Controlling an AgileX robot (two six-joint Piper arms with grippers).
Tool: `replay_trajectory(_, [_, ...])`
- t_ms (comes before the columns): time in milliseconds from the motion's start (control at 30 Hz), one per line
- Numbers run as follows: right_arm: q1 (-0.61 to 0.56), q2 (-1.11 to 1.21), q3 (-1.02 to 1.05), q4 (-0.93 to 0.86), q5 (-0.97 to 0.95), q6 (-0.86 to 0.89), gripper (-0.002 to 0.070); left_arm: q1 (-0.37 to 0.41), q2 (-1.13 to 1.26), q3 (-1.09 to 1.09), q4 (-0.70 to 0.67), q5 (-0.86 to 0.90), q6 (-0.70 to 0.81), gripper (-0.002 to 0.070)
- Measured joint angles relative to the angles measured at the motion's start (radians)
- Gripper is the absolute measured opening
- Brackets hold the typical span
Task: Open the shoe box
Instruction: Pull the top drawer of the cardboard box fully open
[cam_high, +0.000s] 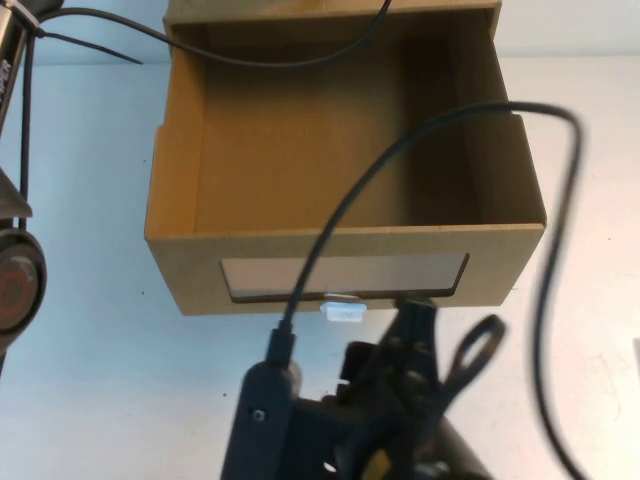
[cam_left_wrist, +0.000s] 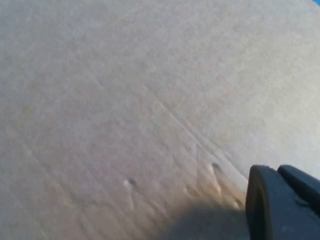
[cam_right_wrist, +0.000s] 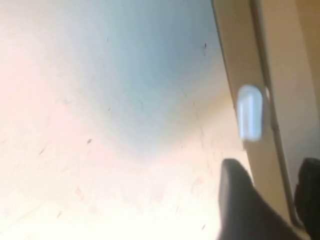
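The shoe box (cam_high: 180, 270) fills the upper middle of the high view. Its drawer is pulled out, so I can see straight down into the bare cardboard inside. It sits on the pale table (cam_high: 100, 390), its front wall facing the robot. A pale label panel (cam_high: 400, 272) runs across that wall, and a small white tab (cam_high: 342, 311) sticks out just beneath it.

The right gripper (cam_high: 418, 315) is at the lower middle of that view, up against the bottom of the front wall, just right of the tab. In its wrist view the fingers (cam_right_wrist: 240, 200) stand apart, with the edge of the wall running between them. I read it as placed there to work that front edge. I can't tell whether either finger is actually pressing on the cardboard.

The left gripper (cam_left_wrist: 282, 205) sits at the lower right of its own wrist view, very close to a flat cardboard face. My guess is that it's there to steady the box. Whether it is spread or closed, I cannot tell.

A black cable (cam_high: 440, 120) loops over the open box.
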Motion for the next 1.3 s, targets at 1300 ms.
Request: replay_trajectory(1300, [-1.033, -0.527, -0.14, 0.539, -0.092, -0.243, -0.0013, 0.0, -0.914, 0.873, 0.286, -0.094, 0.008, -0.0005])
